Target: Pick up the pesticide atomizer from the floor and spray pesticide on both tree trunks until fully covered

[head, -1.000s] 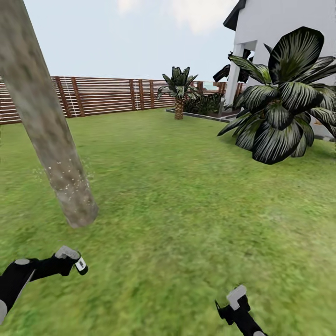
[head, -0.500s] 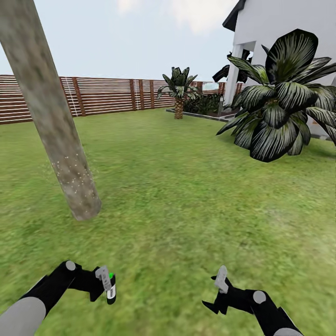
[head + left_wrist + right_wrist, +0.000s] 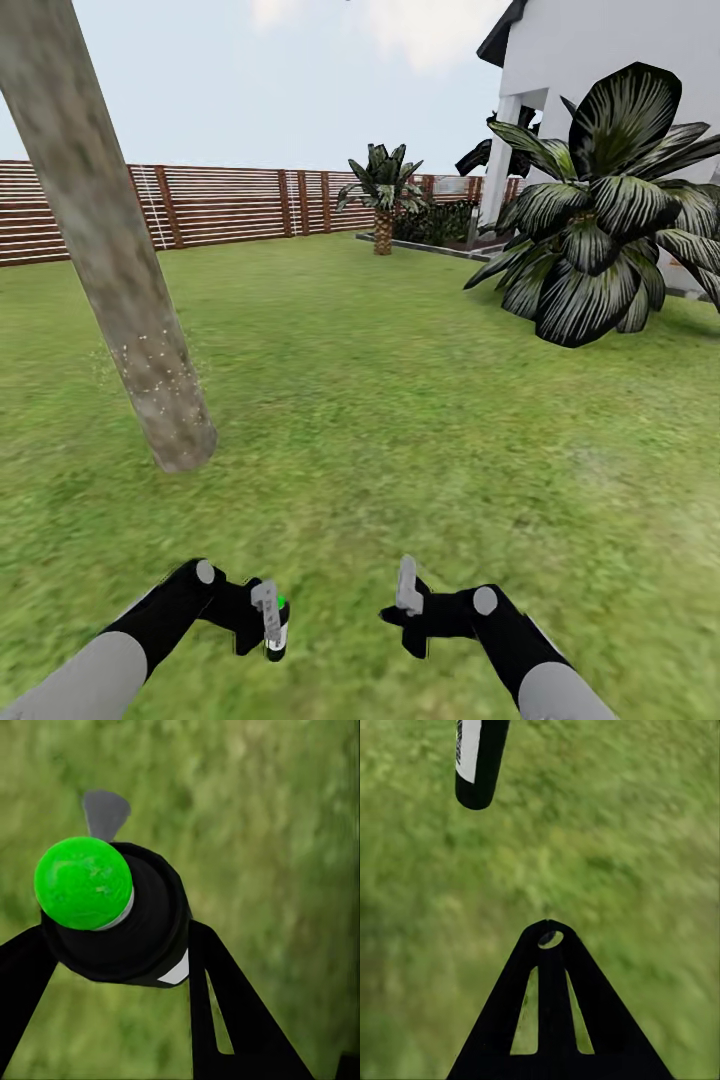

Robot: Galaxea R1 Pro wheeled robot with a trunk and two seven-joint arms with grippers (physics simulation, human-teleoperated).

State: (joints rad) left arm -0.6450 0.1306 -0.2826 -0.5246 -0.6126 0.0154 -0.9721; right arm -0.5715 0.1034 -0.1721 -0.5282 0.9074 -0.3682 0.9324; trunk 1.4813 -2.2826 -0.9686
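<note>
Spray step: left end effector (image 3: 268, 622) clamped on atomizer (image 3: 275, 630), short of the speckled trunk (image 3: 140, 340). Right end effector (image 3: 407, 590) shut, empty. Next: bring the two together to press the atomizer's green button.

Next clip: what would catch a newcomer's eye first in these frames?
First, the thick mottled tree trunk leaning up the left of the head view, its base speckled with pale dots. Next, the big dark striped-leaf plant at right, in front of the white house. Low in the foreground, the left hand grips the dark pesticide atomizer, whose end glows bright green in the left wrist view.
</note>
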